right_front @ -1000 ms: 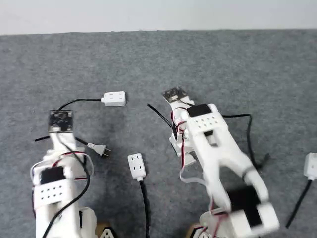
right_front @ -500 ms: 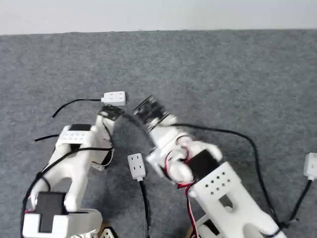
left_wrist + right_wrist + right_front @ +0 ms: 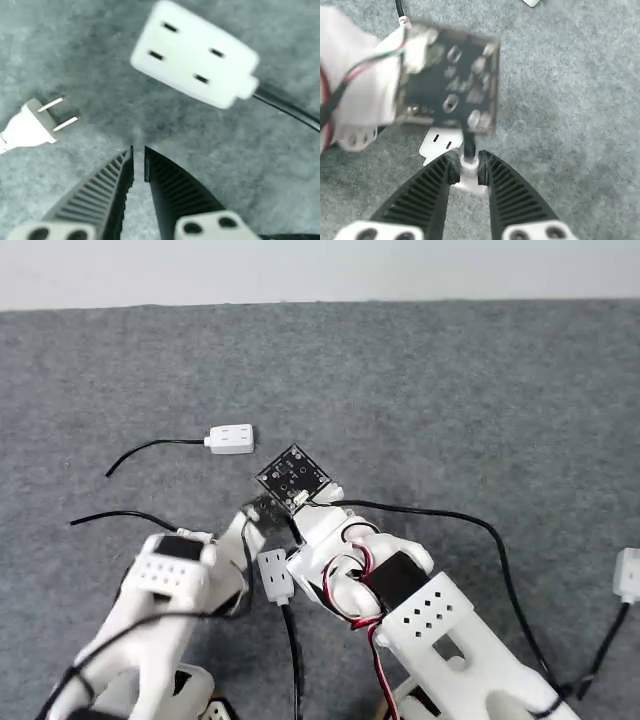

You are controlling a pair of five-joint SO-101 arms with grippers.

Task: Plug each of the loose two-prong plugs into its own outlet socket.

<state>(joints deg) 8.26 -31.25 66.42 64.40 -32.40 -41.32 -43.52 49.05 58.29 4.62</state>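
Right hand (image 3: pixel 466 162), seen from its own wrist, has its fingers pinched on a small white body with a black lead (image 3: pixel 468 142) running off it. This is the held plug (image 3: pixel 466 181), though I cannot make out its prongs or which way they point. Just beyond the fingertips a white face with two slots peeks out, which I take to be the near socket (image 3: pixel 439 144). The other arm's circuit board (image 3: pixel 447 95) hangs over it. Whether the held plug touches those slots, I cannot tell.

From the left wrist, the left hand (image 3: pixel 138 151) hangs over the grey desk (image 3: pixel 75 55), fingers pressed almost together with nothing between them. Ahead lies the near socket (image 3: pixel 195 55), all four slots bare. A loose plug (image 3: pixel 35 122) lies on the desk near it but apart, prongs touching nothing.

From above, both arms crowd the near middle of the desk, over the near socket (image 3: pixel 275 575). A far socket (image 3: pixel 230 439) sits to the far left with only its own cord. A third socket (image 3: pixel 628 575) lies at the right edge, well apart from the arms.

By my reading, nothing is plugged in yet. One plug is gripped and seems close to being lined up. The loose plug has yet to be picked up, and each plug needs a socket of its own.
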